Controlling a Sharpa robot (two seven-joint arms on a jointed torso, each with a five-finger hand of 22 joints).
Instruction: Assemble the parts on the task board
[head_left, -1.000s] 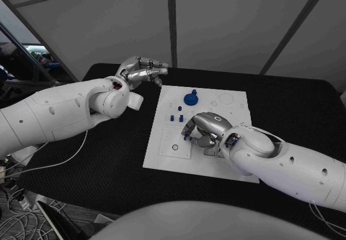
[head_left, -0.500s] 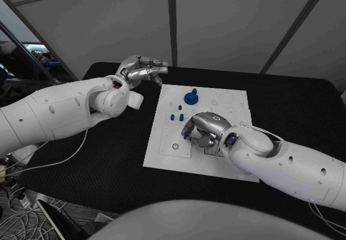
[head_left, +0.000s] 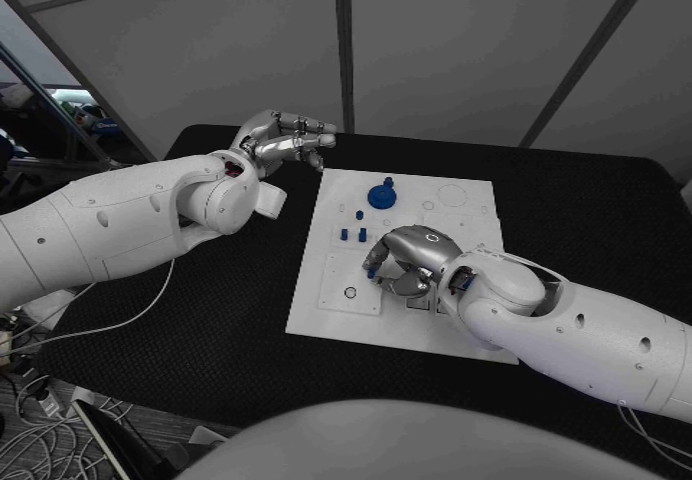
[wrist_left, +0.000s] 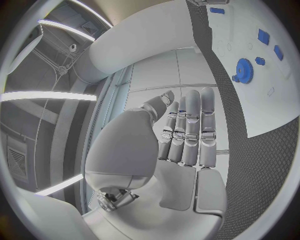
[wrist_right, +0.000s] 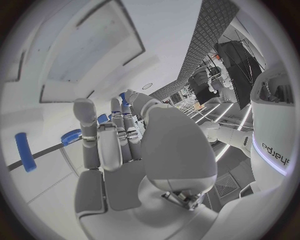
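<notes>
The word "sharpa" reads in dark letters on a white casing at the rim of the right wrist view. The flat white rectangular task board (head_left: 462, 215) lies mid-bench on the black bench (head_left: 216, 350), with bare black surface open on all 4 sides. The right hand (head_left: 408, 258) rests curled over the board's middle; whether it pinches a part, I cannot tell. A round blue gear-like part (head_left: 382, 196) stands near the far edge, small blue pegs (head_left: 353, 236) just beside the hand. The left hand (head_left: 289, 140) hovers off the board's far left corner, fingers (wrist_left: 190, 130) loosely together, holding nothing
</notes>
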